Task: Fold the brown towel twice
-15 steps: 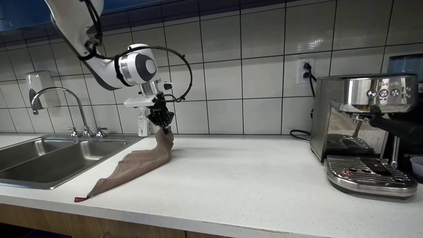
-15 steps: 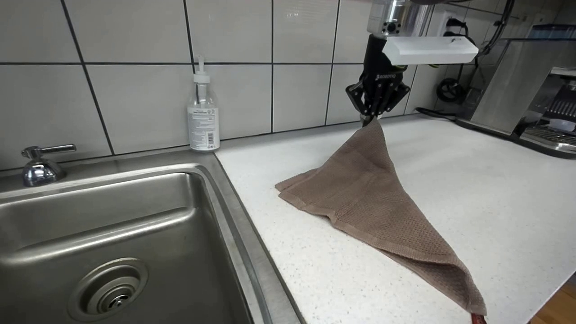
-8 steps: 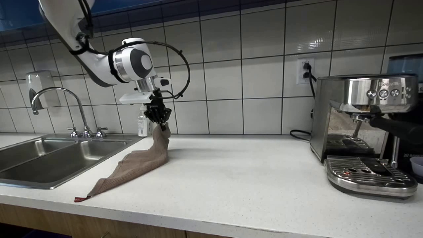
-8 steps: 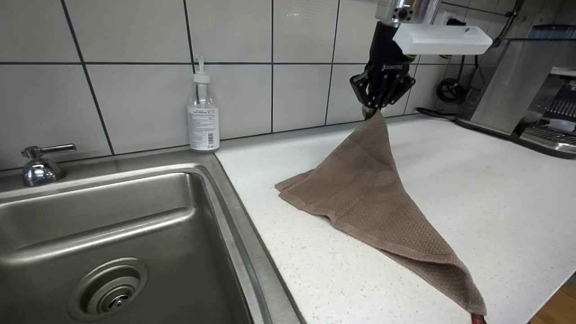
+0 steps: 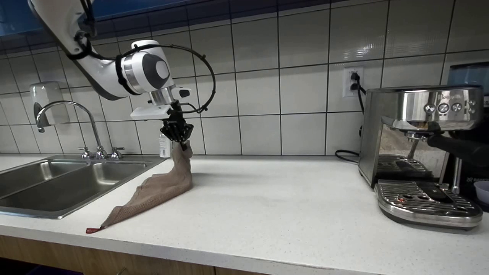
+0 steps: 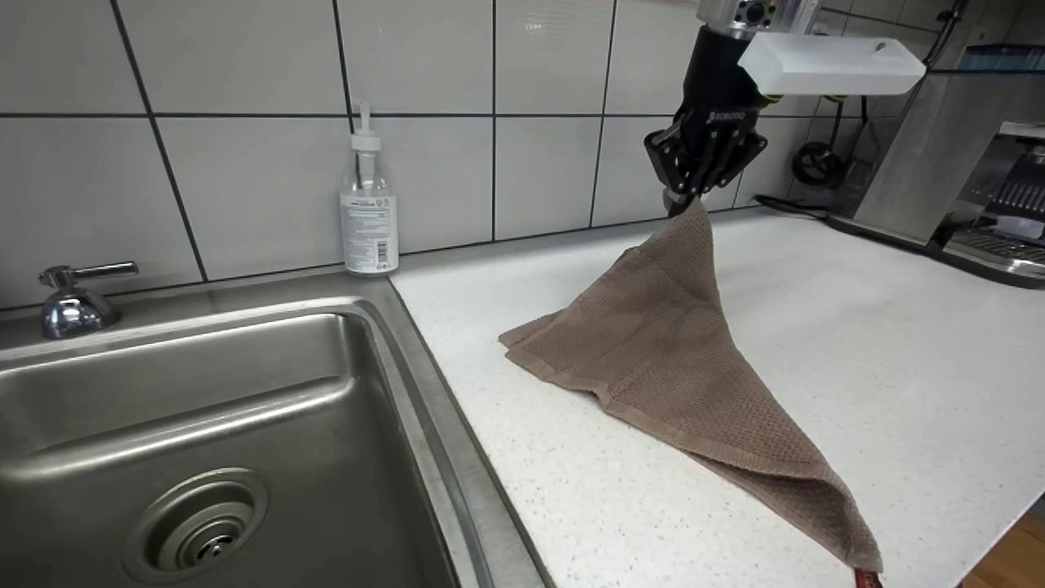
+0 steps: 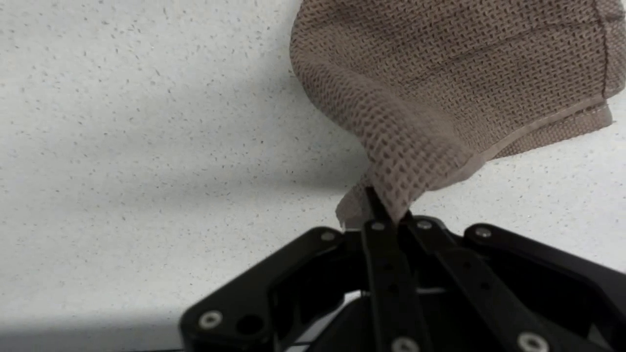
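Arm (image 5: 103, 72) bent, gripper (image 5: 184, 146) pointing down — clamped on the brown towel (image 6: 678, 351). Its tag (image 5: 93, 230) — near the counter's front edge (image 5: 153, 251).

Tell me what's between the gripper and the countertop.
The brown towel: the gripper pinches one end, the rest drapes onto the countertop, in both exterior views.

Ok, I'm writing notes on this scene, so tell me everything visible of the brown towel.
The brown towel looks like matte, waffle-textured cloth with hemmed edges and a red tag at one corner. It slants across the speckled white counter, clear of the sink, two layered edges showing at one side. The end opposite the tag is lifted, pinched by the shut gripper.
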